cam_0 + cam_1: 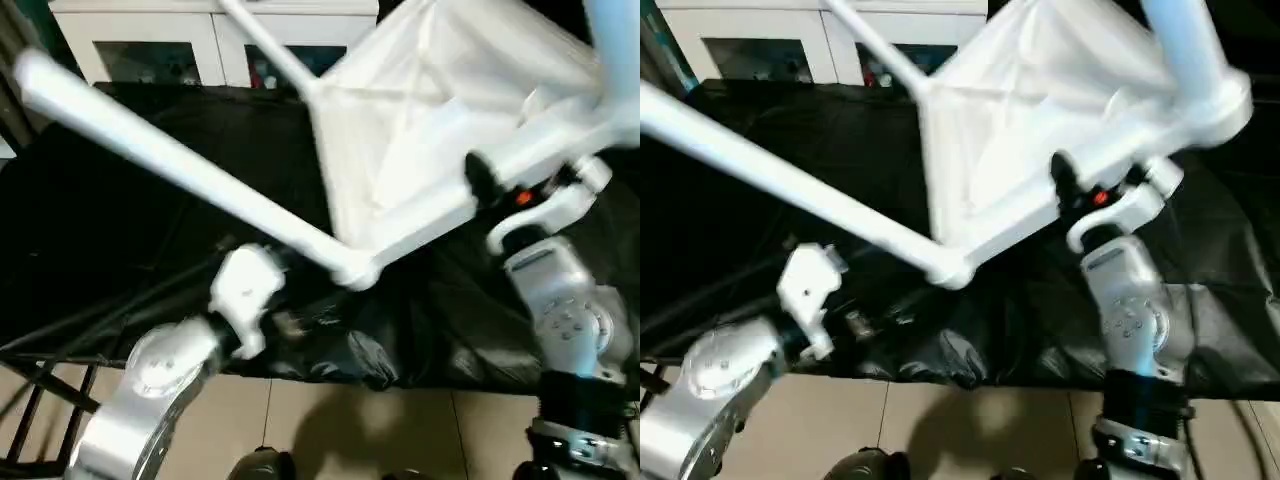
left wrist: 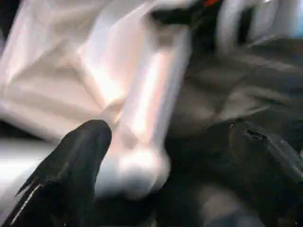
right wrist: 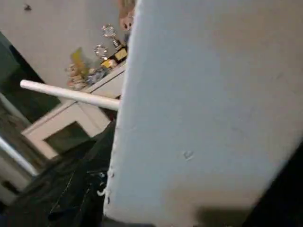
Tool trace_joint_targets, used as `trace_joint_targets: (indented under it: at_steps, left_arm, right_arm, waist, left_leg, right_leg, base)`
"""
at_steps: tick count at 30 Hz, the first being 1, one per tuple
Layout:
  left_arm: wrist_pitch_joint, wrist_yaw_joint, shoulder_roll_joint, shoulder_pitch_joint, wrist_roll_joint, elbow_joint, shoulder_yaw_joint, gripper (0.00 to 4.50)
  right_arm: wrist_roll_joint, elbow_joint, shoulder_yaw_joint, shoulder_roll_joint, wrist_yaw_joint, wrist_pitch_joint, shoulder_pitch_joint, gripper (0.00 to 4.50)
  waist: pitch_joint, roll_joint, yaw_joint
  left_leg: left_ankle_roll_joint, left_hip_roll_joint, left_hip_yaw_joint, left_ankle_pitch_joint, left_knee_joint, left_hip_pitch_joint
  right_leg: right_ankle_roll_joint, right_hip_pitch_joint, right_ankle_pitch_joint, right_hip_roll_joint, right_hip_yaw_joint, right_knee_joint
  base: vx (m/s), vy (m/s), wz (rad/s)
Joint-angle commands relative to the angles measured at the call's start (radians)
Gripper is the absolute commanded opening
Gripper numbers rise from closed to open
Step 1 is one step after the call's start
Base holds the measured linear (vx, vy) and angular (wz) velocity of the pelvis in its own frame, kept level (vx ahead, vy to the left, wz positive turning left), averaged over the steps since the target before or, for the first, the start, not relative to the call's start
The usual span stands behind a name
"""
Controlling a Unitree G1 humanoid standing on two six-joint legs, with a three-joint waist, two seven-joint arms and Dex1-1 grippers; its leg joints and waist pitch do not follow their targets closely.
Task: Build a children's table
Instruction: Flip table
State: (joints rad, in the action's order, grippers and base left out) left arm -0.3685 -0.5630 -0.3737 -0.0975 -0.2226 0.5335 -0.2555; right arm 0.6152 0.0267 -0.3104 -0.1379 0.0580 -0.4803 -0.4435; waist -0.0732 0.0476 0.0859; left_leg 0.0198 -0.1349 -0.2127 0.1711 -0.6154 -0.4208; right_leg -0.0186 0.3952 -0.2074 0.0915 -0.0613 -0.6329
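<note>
The children's table top (image 1: pixel 420 130) is tipped up on the black-draped table, its ribbed underside facing me. A long white leg (image 1: pixel 170 155) runs from the near corner socket (image 1: pixel 352 268) up to the left. A thinner-looking leg (image 1: pixel 265 45) rises at the back, and another (image 1: pixel 1185 50) at the top right. My right gripper (image 1: pixel 482 185) is shut on the top's near rim, one black finger over the edge. My left gripper (image 2: pixel 170 165) is open just below the near corner socket (image 2: pixel 142 165), its fingers (image 2: pixel 80 161) wide apart and holding nothing.
A white cabinet with glass doors (image 1: pixel 150 40) stands behind the black-draped table (image 1: pixel 120 210). Crumpled black cloth (image 1: pixel 380 350) hangs over the table's front edge. Below are a tiled floor (image 1: pixel 330 420) and a black metal frame (image 1: pixel 40 375) at the left.
</note>
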Motion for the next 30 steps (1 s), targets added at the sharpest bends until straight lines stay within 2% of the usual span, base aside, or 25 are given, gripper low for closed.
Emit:
trace_joint_targets:
  at_steps: [1, 5, 8, 9, 10, 11, 13, 15, 16, 18, 19, 21, 22, 23, 26, 27, 28, 30]
  left_arm:
    - [-0.019, 0.001, -0.005, -0.019, 0.019, 0.0, -0.004, 4.5]
    - [-0.021, 0.019, 0.001, -0.058, 0.039, -0.008, 0.009, 4.5]
    - [-0.024, 0.028, -0.008, -0.087, 0.054, -0.011, 0.017, 4.5]
    - [-0.022, 0.04, -0.016, -0.104, 0.077, -0.017, 0.018, 4.5]
    - [-0.015, 0.048, -0.025, -0.121, 0.103, -0.024, 0.015, 4.5]
    - [-0.004, 0.057, -0.036, -0.139, 0.134, -0.031, 0.011, 4.5]
    - [0.008, 0.096, -0.046, -0.181, 0.203, -0.051, 0.013, 4.5]
    - [-0.003, 0.106, -0.047, -0.197, 0.213, -0.059, 0.015, 4.5]
    - [0.009, 0.124, -0.051, -0.221, 0.248, -0.075, 0.013, 4.5]
    - [0.022, 0.128, -0.055, -0.232, 0.266, -0.081, 0.011, 4.5]
    - [0.031, 0.124, -0.061, -0.247, 0.275, -0.084, 0.009, 4.5]
    - [0.048, 0.121, -0.067, -0.276, 0.282, -0.086, 0.013, 4.5]
    - [0.059, 0.122, -0.068, -0.296, 0.287, -0.088, 0.019, 4.5]
    - [0.082, 0.113, -0.074, -0.312, 0.291, -0.087, 0.021, 4.5]
    - [0.123, 0.098, -0.09, -0.34, 0.305, -0.08, 0.02, 4.5]
    - [0.129, 0.094, -0.099, -0.354, 0.316, -0.072, 0.022, 4.5]
    - [0.129, 0.092, -0.103, -0.36, 0.32, -0.069, 0.022, 4.5]
    - [0.139, 0.088, -0.11, -0.379, 0.33, -0.066, 0.027, 4.5]
  right_arm:
    - [-0.107, 0.055, 0.027, -0.047, -0.026, 0.008, -0.026, 1.98]
    - [-0.156, 0.064, 0.057, -0.073, -0.04, -0.002, -0.029, 1.98]
    - [-0.189, 0.071, 0.081, -0.091, -0.063, -0.014, -0.03, 1.98]
    - [-0.215, 0.074, 0.099, -0.105, -0.073, -0.016, -0.031, 1.98]
    - [-0.24, 0.076, 0.116, -0.118, -0.083, -0.02, -0.034, 1.98]
    - [-0.265, 0.082, 0.137, -0.131, -0.093, -0.029, -0.038, 1.98]
    - [-0.318, 0.097, 0.184, -0.151, -0.117, -0.047, -0.047, 1.98]
    - [-0.336, 0.1, 0.2, -0.154, -0.126, -0.051, -0.048, 1.98]
    - [-0.363, 0.1, 0.223, -0.153, -0.139, -0.057, -0.051, 1.98]
    - [-0.375, 0.1, 0.233, -0.15, -0.146, -0.061, -0.052, 1.98]
    - [-0.386, 0.097, 0.244, -0.144, -0.152, -0.062, -0.056, 1.98]
    - [-0.396, 0.085, 0.262, -0.132, -0.161, -0.062, -0.064, 1.98]
    - [-0.4, 0.076, 0.272, -0.124, -0.167, -0.064, -0.068, 1.98]
    - [-0.401, 0.069, 0.277, -0.118, -0.171, -0.066, -0.071, 1.98]
    - [-0.413, 0.053, 0.287, -0.106, -0.176, -0.069, -0.077, 1.98]
    - [-0.415, 0.039, 0.295, -0.102, -0.166, -0.068, -0.08, 2.31]
    - [-0.414, 0.033, 0.298, -0.1, -0.159, -0.068, -0.082, 2.51]
    - [-0.421, 0.012, 0.31, -0.094, -0.142, -0.066, -0.086, 2.7]
  waist:
    - [0.08, -0.017, -0.006]
    - [0.081, -0.016, -0.007]
    - [0.085, -0.014, -0.007]
    - [0.085, -0.02, -0.009]
    - [0.086, -0.018, -0.007]
    - [0.086, -0.024, -0.009]
    - [0.086, -0.023, -0.008]
    - [0.086, -0.021, -0.008]
    - [0.086, -0.025, -0.009]
    - [0.087, -0.023, -0.01]
    - [0.087, -0.027, -0.01]
    - [0.088, -0.027, -0.01]
    - [0.089, -0.025, -0.011]
    - [0.088, -0.029, -0.013]
    - [0.088, -0.03, -0.014]
    - [0.086, -0.033, -0.017]
    - [0.083, -0.03, -0.019]
    - [0.083, -0.032, -0.022]
  left_leg:
    - [-0.042, -0.087, 0.046, 0.167, 0.08, 0.042]
    - [-0.056, -0.088, 0.048, 0.193, 0.081, 0.046]
    - [-0.072, -0.089, 0.05, 0.199, 0.083, 0.05]
    - [-0.071, -0.089, 0.05, 0.199, 0.083, 0.049]
    - [-0.072, -0.088, 0.05, 0.201, 0.083, 0.05]
    - [-0.071, -0.088, 0.048, 0.203, 0.083, 0.05]
    - [-0.074, -0.087, 0.05, 0.211, 0.082, 0.051]
    - [-0.085, -0.088, 0.053, 0.228, 0.083, 0.051]
    - [-0.089, -0.09, 0.053, 0.238, 0.084, 0.053]
    - [-0.1, -0.089, 0.053, 0.257, 0.085, 0.058]
    - [-0.107, -0.089, 0.054, 0.27, 0.087, 0.06]
    - [-0.112, -0.09, 0.057, 0.279, 0.088, 0.059]
    - [-0.125, -0.09, 0.057, 0.293, 0.089, 0.061]
    - [-0.125, -0.09, 0.057, 0.293, 0.09, 0.058]
    - [-0.132, -0.089, 0.06, 0.314, 0.092, 0.056]
    - [-0.138, -0.088, 0.059, 0.338, 0.093, 0.058]
    - [-0.145, -0.088, 0.061, 0.369, 0.094, 0.06]
    - [-0.153, -0.088, 0.064, 0.394, 0.094, 0.061]
  right_leg:
    - [0.155, -0.029, -0.141, 0.068, 0.053, 0.074]
    - [0.145, -0.026, -0.19, 0.064, 0.052, 0.077]
    - [0.13, -0.023, -0.164, 0.059, 0.051, 0.074]
    - [0.129, -0.025, -0.156, 0.059, 0.051, 0.074]
    - [0.126, -0.024, -0.156, 0.06, 0.051, 0.074]
    - [0.125, -0.024, -0.159, 0.06, 0.052, 0.076]
    - [0.112, -0.024, -0.183, 0.06, 0.052, 0.078]
    - [0.113, -0.025, -0.209, 0.065, 0.052, 0.079]
    - [0.111, -0.022, -0.215, 0.063, 0.053, 0.079]
    - [0.106, -0.017, -0.216, 0.06, 0.053, 0.081]
    - [0.103, -0.016, -0.217, 0.06, 0.053, 0.082]
    - [0.105, -0.018, -0.212, 0.062, 0.052, 0.079]
    - [0.104, -0.015, -0.201, 0.06, 0.052, 0.077]
    - [0.104, -0.017, -0.194, 0.061, 0.052, 0.077]
    - [0.1, -0.018, -0.197, 0.062, 0.051, 0.076]
    - [0.098, -0.017, -0.22, 0.063, 0.052, 0.078]
    - [0.096, -0.015, -0.255, 0.065, 0.053, 0.082]
    - [0.099, -0.016, -0.282, 0.067, 0.054, 0.084]
  base:
    - [0.0, 0.0, 0.0]
    - [0.0, 0.0, 0.0]
    - [0.0, 0.0, 0.0]
    - [0.0, 0.0, 0.0]
    - [0.0, 0.0, 0.0]
    - [0.0, 0.0, 0.0]
    - [0.0, 0.0, 0.0]
    - [0.0, 0.0, 0.0]
    - [0.0, 0.0, 0.0]
    - [0.0, 0.0, 0.0]
    - [0.0, 0.0, 0.0]
    - [0.0, 0.0, 0.0]
    - [0.0, 0.0, 0.0]
    - [0.0, 0.0, 0.0]
    - [0.0, 0.0, 0.0]
    - [0.0, 0.0, 0.0]
    - [0.0, 0.0, 0.0]
    - [0.0, 0.0, 0.0]
